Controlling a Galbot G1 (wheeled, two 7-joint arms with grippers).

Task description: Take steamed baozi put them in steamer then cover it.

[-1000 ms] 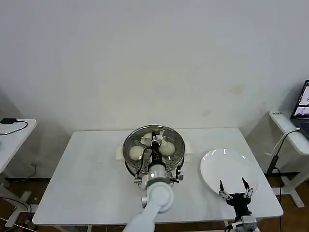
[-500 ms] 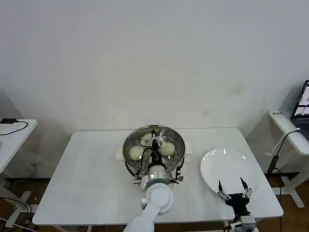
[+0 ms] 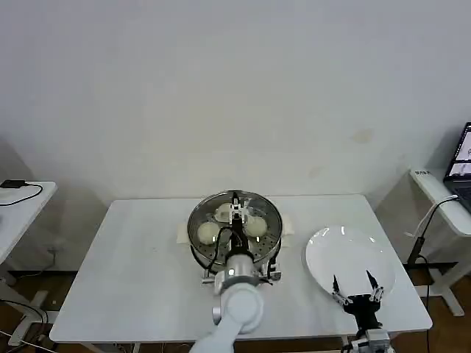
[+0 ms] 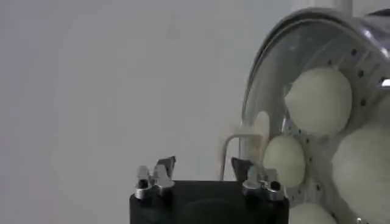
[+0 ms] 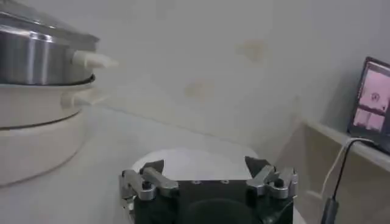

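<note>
- Steamer (image 3: 234, 229) sits mid-tabletop (image 3: 132, 272); the cover (image 3: 257, 209) lies on top of it, glass seated on the rim as far as the head view lets me judge.
- Left tool (image 3: 237, 212) is over the pot's centre, right at the cover's pale handle (image 4: 256, 131). In the left wrist view the handle stands between the fingertips, a little off toward one finger: fingers spread, released, gripping nothing.
- The relation that matters: cover handle lies between the left tool's open fingers; left arm is far the nearer. A pull-back toward the robot looks like all the coming move needs.
- Right tool (image 3: 355, 289) is parked near the front edge of the white plate (image 3: 346, 250), well apart from the steamer; fingers open, holding nothing.
- Count: steamed baozi (image 4: 317, 100) under the glass, four by the left wrist view, though the lowest is cut by the frame edge, so probably four. One steamer, one cover, one plate with no buns on it.
</note>
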